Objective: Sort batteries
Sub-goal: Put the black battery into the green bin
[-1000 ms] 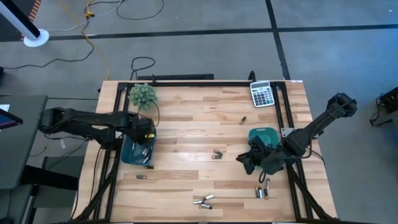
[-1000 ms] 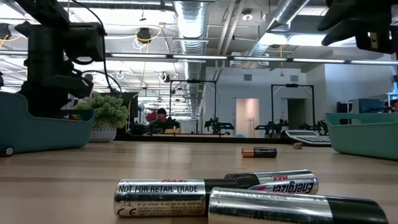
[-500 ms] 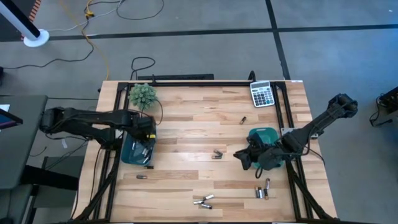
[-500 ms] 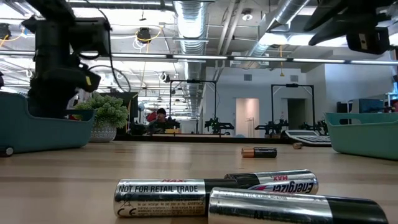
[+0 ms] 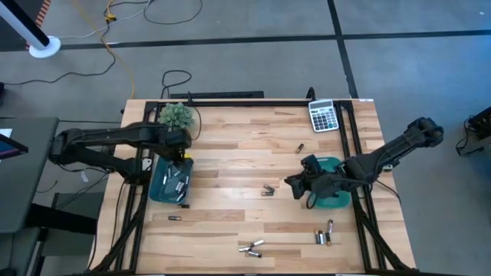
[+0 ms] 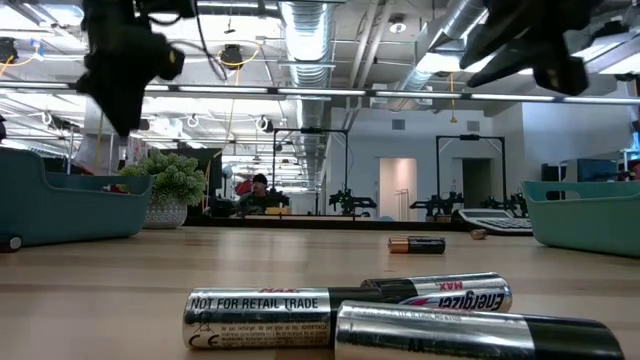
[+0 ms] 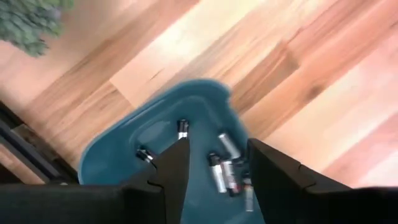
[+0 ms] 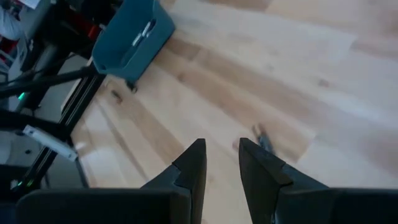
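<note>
Loose batteries lie on the wooden table: a pair (image 5: 267,189) at the middle, one (image 5: 300,147) farther back, several (image 5: 251,248) near the front edge, and a pair (image 5: 325,234) at the front right. The left teal bin (image 5: 170,180) holds several batteries (image 7: 224,168). My left gripper (image 5: 180,147) hangs open above that bin's far end, with nothing between its fingers. My right gripper (image 5: 295,184) stands open above the table just left of the right teal bin (image 5: 331,195). The middle pair (image 8: 261,138) lies a little ahead of its fingertips.
A small green plant (image 5: 176,116) stands at the far left and a grey calculator (image 5: 324,115) at the far right. Single batteries (image 5: 175,218) lie in front of the left bin. Black frame rails run along the table's left and right edges.
My left gripper has risen out of the left bin and gone toward the table's far edge. My right gripper has moved from the table's front right toward the middle, left and a little farther back. No battery on the table has shifted.
</note>
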{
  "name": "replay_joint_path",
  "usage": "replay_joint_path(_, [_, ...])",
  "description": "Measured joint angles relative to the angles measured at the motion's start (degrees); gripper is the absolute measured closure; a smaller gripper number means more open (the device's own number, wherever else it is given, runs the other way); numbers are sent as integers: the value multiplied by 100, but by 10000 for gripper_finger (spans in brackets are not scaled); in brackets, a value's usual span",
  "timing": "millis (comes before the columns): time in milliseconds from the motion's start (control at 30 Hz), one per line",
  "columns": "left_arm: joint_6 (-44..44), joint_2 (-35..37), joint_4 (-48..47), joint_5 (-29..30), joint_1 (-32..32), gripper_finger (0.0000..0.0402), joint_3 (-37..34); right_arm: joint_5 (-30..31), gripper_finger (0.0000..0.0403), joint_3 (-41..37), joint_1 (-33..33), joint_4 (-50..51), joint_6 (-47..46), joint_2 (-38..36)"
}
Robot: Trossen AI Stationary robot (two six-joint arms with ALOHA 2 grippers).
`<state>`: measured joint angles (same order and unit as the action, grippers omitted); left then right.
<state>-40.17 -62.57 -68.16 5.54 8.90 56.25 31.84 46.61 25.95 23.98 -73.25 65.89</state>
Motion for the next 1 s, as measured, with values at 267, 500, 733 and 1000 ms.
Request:
replay_joint_path(267, [-1172, 80, 294, 493, -928, 248, 783, -922, 275, 2, -1007, -842, 1790, 0])
replay_joint_path(500, [-2854, 22, 706, 1318, -2399, 248, 787, -2394, 223, 5, -1968, -868, 2369, 342])
replay_joint_path(733, [-4340, -163, 903, 2085, -3566, 248, 776, -2783, 208, 625, -2873, 752, 2870, 1096])
replay_joint_path(1000, [-5066, -445, 939, 2318, -4012, 248, 776, -2782, 206, 1598, -4546, 3074, 3577, 1869])
